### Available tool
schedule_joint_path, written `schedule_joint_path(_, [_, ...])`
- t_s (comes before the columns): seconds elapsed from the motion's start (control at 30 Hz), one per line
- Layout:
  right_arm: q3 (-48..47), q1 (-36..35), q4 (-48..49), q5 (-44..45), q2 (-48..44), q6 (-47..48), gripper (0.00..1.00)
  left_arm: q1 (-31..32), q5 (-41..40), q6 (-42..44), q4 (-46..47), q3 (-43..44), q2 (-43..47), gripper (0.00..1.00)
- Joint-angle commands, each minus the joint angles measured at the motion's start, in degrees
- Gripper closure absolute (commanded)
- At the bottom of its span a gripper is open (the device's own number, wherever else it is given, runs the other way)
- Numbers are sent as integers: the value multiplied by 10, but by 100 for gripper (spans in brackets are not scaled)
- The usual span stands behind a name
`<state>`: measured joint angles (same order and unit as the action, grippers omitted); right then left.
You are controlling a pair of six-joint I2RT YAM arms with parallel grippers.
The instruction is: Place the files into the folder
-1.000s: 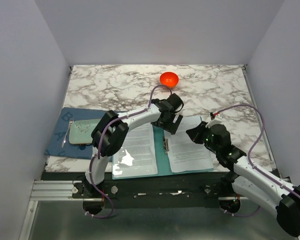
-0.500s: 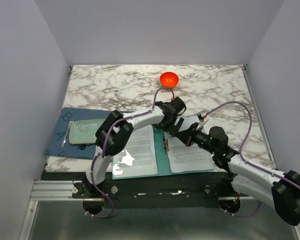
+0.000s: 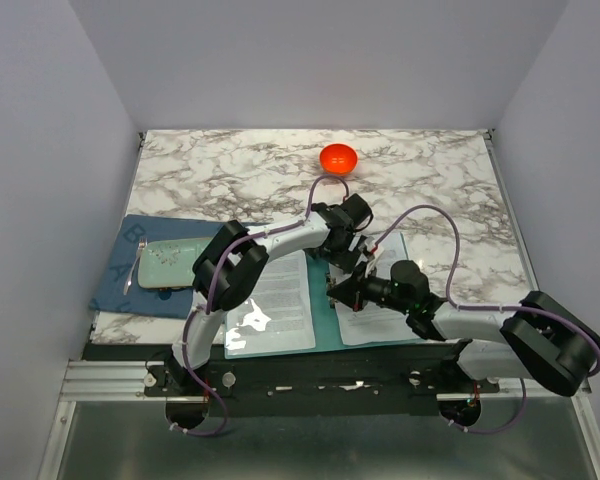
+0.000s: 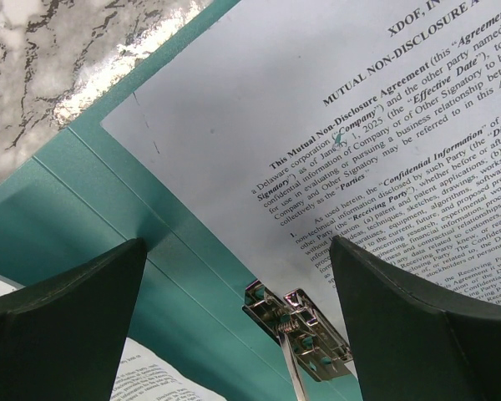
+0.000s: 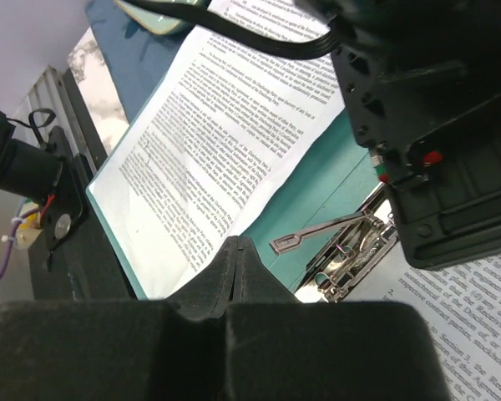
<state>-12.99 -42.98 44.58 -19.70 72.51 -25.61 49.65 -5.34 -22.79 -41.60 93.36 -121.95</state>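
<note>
**Two printed pages are lying in the open folder, and the clip is waiting**

Most of the placing is looking done. The folder (image 3: 321, 318) is lying open and flat at the near edge of the tabletop (image 3: 230, 170), its teal spine showing between two white pages. One of the files (image 4: 317, 100), headed as a non-disclosure agreement, is resting on the right half. Its inner edge is sitting just beside the metal clip (image 4: 296, 322), not clearly under it. Another printed page (image 5: 209, 142) is covering the left half, and glare on it in the top view is suggesting a clear sleeve over it.

The left end effector (image 4: 238, 246) is hovering over the spine with its jaws spread as wide as they go, gripping nothing. The right end effector (image 5: 238, 251) is reaching in low from the right with its jaws pressed fully together and nothing between them. Its tip is pointing toward the clip's lever (image 5: 317, 231), which is standing raised off the folder.

Judging from this, the pages are sitting where they belong but are not yet being held by the clip. Pressing the lever down over the paper edge is probably remaining, and perhaps folding the cover shut. Whether any page is already tucked under the clip's plate, I cannot tell.
</note>
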Motion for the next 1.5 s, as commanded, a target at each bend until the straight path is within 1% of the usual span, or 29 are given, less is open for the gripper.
schedule_joint_path(0.0, [3, -14, 78, 39, 26, 16, 99, 4, -5, -6, -1, -13, -14, 1])
schedule_joint_path(0.3, [-11, -19, 79, 48, 35, 16, 99, 4, -7, -5, -2, -15, -20, 2])
schedule_joint_path(0.67, [-11, -20, 108, 81, 83, -5, 99, 4, -1, -2, -3, -16, -22, 4])
schedule_joint_path(0.83, [-12, -22, 108, 78, 96, -9, 99, 3, 0, -1, -3, -17, -21, 4])
schedule_joint_path(1.0, [-9, -29, 90, 75, 98, -10, 99, 2, 4, 0, -3, -20, -19, 4])
schedule_joint_path(1.47, [23, -37, 47, 110, 108, -26, 99, 0, 2, 0, -3, -22, -16, 4])
